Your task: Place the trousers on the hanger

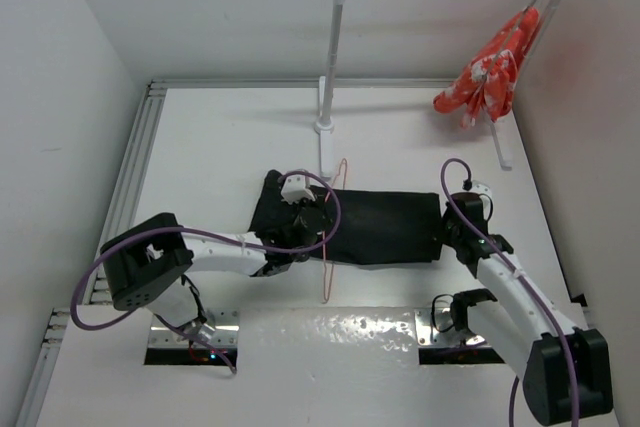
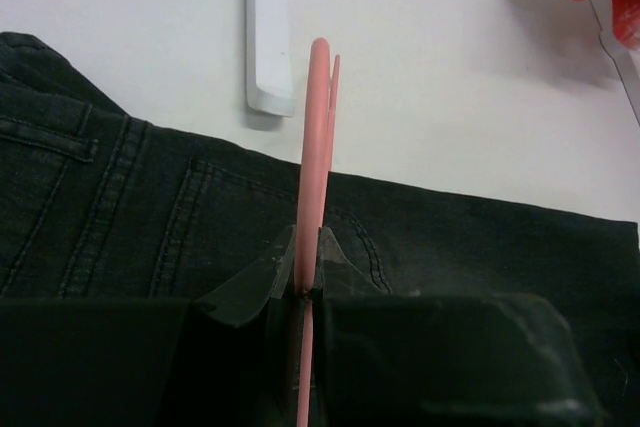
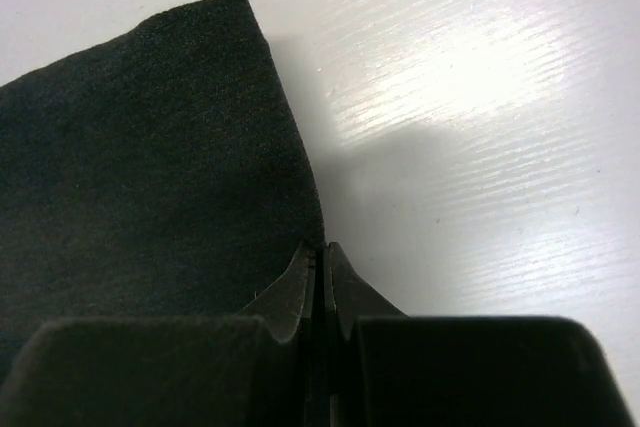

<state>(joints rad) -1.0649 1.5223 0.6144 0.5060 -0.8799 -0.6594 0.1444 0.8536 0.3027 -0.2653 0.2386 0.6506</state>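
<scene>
Nearest, the left wrist view shows the left jaws closed tight on the thin pink wire of the hanger (image 2: 318, 127). The hanger stands on edge between them and runs away over the trousers (image 2: 120, 207). Its near end runs on between the jaws and out of the bottom of the view, and its hook cannot be made out. The right wrist view shows the right jaws pressed fully together right at the trousers' edge, but whether any fabric is pinched between them cannot be told. Only the top view gives the whole layout: the trousers (image 1: 385, 227) lie flat as a dark band across the middle of the white surface (image 1: 200, 147). The left arm covers part of their left end, and the hanger (image 1: 326, 272) crosses that end as a faint outline. Farthest back stands a white rack (image 1: 340, 47) with an orange-red garment (image 1: 490, 72) hanging at its right end; the left wrist view catches only a corner of that garment.
</scene>
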